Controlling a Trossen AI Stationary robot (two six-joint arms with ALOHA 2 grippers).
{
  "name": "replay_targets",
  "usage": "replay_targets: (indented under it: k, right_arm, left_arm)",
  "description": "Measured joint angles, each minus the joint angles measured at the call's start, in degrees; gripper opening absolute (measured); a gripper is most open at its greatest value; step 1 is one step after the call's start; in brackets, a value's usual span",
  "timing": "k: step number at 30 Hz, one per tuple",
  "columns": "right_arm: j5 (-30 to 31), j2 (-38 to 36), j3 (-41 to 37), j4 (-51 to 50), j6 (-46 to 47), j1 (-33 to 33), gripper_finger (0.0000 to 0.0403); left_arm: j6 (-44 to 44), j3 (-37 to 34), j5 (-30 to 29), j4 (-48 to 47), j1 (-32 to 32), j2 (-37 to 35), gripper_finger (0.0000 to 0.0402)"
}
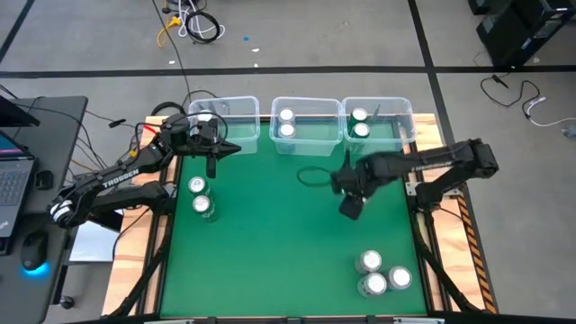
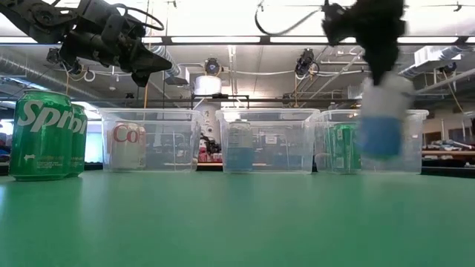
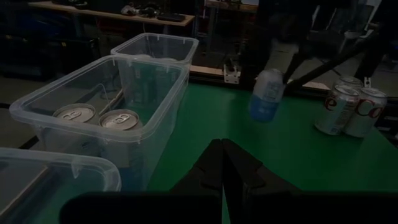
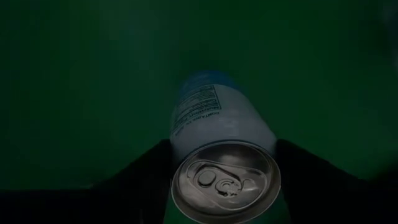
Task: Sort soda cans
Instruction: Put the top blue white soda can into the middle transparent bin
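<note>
My right gripper (image 1: 351, 200) hangs over the middle of the green table, shut on a white and blue soda can (image 2: 382, 115). My left gripper (image 1: 213, 151) waits shut, in the air by the left bin (image 1: 236, 121), touching nothing. Two green cans (image 1: 200, 196) stand on their bases at the table's left. Three silver-topped cans (image 1: 382, 274) stand at the near right. The middle bin (image 1: 306, 135) holds two cans (image 3: 99, 117), and so does the right bin (image 1: 382, 133). A red-lettered can (image 2: 128, 144) stands in the left bin. My right gripper pinches the can's side wall just under its top rim (image 4: 186, 146) between its two fingers (image 4: 146, 171), one on each side. The fingers come from above and point down. The can hangs about upright below them, top up, lifted clear of the table.
The three clear bins stand in a row along the far edge. A black cable (image 1: 315, 174) loops over the table beside my right arm. The table's middle and near left show bare green surface (image 1: 270, 261). A laptop and mouse lie off the table's left side.
</note>
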Motion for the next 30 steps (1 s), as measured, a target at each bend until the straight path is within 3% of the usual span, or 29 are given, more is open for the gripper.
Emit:
replay_targets:
  k: [5,14,20,30]
  right_arm:
    - [0.2,-0.1,8.0,4.0,-8.4,-6.4,0.0236]
    - [5.9,3.5,22.0,10.2,-20.7,-17.3,0.0236]
    - [5.7,13.8,33.9,9.6,-30.4,-23.4,0.0236]
    - [2.5,31.1,54.6,-4.2,-37.9,-33.6,0.0236]
  left_arm:
    - [0.0,0.0,-0.9,0.0,0.0,0.0,0.0004]
    - [-0.1,0.0,-1.6,0.2,0.0,0.0,0.0004]
    - [-0.5,0.0,-2.0,0.9,0.0,0.0,0.0004]
    - [-1.5,0.0,-2.1,1.4,0.0,0.0,0.0004]
